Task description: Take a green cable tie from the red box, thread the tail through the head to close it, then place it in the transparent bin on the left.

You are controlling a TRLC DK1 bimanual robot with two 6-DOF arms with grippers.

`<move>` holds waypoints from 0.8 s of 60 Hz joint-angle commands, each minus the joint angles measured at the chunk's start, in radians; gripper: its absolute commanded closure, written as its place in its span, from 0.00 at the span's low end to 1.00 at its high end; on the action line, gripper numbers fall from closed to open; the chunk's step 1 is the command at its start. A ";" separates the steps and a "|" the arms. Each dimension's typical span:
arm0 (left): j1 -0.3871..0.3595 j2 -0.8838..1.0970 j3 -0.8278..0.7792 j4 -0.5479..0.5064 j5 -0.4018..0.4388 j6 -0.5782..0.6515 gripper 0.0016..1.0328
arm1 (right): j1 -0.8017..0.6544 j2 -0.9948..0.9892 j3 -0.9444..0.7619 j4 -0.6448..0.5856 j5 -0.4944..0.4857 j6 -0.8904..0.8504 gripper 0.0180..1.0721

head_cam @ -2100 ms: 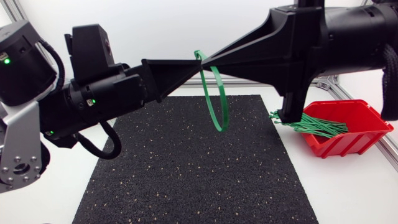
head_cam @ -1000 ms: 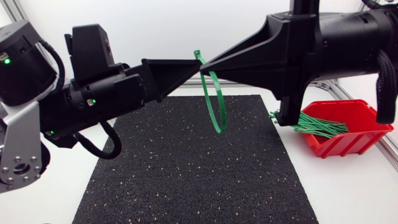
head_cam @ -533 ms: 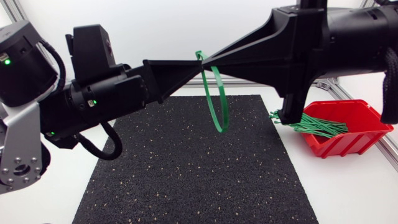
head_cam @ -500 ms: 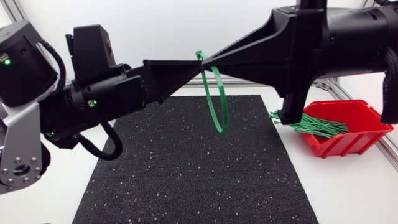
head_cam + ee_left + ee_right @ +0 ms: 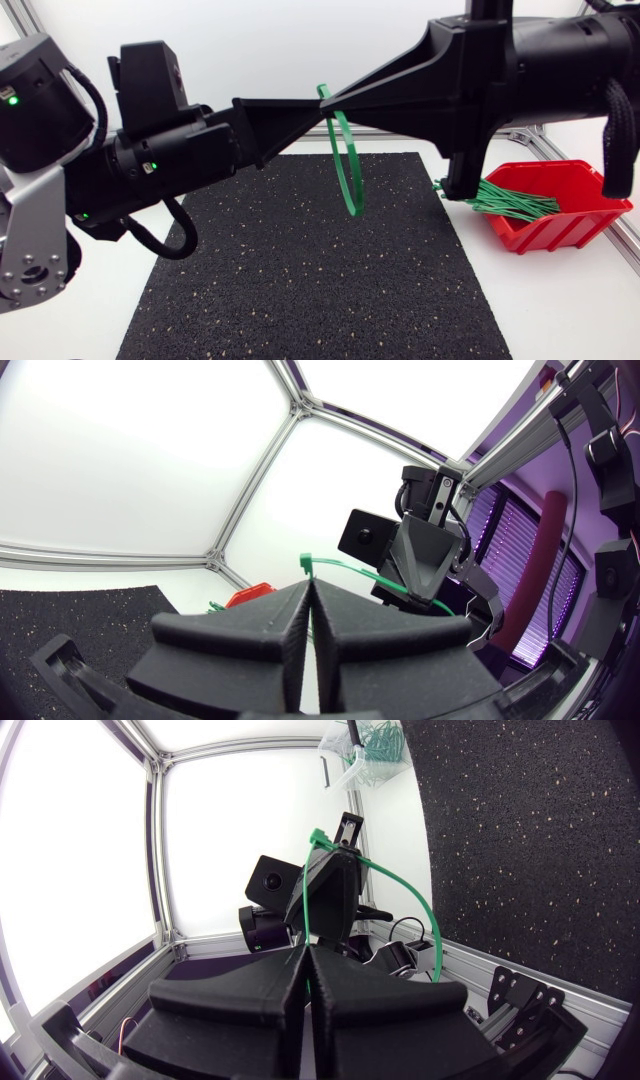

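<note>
Head view: left pincer [image 5: 310,109], right pincer [image 5: 346,103] grip cable tie [image 5: 349,172] (looped).

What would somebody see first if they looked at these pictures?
Most likely the bright green cable tie, bent into a loop and hanging in the air above the black mat. The left gripper and right gripper meet tip to tip there, each pinching it. At the right sits a red box holding more green ties.

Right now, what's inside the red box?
A loose pile of green cable ties lies in the red box, with ends sticking out over its rim towards the black mat. The right arm covers some ends, and the box floor is hidden beneath the pile.
</note>
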 commanded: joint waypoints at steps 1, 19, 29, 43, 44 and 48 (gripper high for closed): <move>-0.022 -0.036 0.003 0.005 0.004 0.002 0.97 | 0.010 0.029 -0.010 0.008 0.016 0.030 0.95; -0.005 -0.073 0.006 -0.012 0.010 0.002 0.97 | -0.007 0.050 -0.009 0.001 0.042 0.028 0.95; 0.004 -0.077 0.001 -0.015 0.015 0.004 0.97 | -0.016 0.030 -0.009 -0.004 0.042 0.028 0.95; -0.034 -0.068 -0.012 -0.019 0.018 0.004 0.97 | -0.020 0.018 0.025 -0.018 0.044 0.028 0.95; -0.039 -0.068 -0.014 -0.019 0.019 0.004 0.97 | -0.020 0.018 0.026 -0.019 0.045 0.030 0.95; -0.048 -0.070 -0.014 -0.021 0.018 0.004 0.97 | -0.020 0.020 0.033 -0.021 0.050 0.028 0.95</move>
